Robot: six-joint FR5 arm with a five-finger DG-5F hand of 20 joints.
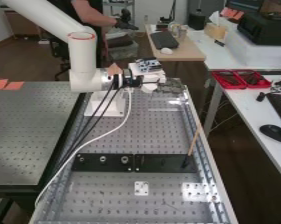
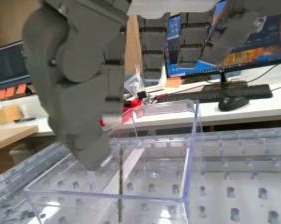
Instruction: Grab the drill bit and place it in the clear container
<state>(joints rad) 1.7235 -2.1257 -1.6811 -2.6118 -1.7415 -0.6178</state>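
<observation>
Standing the drill bit upright at the clear container

Drill bit (image 2: 121,185) seen upright within the outline of the clear container (image 2: 185,180); cannot tell whether its lower end meets the floor. Robot hand (image 2: 67,60) above, wide: fingers (image 2: 152,55) fairly straight, thumb (image 2: 91,142) well apart from them, its tip near the bit, no grip evident. Container sits at the far end of the perforated worktop (image 1: 144,127), open side up, presumably so a long, thin bit can go in from above. Judged: placement nearly done; confirm bit is inside, then lift clear without catching the rim.
</observation>
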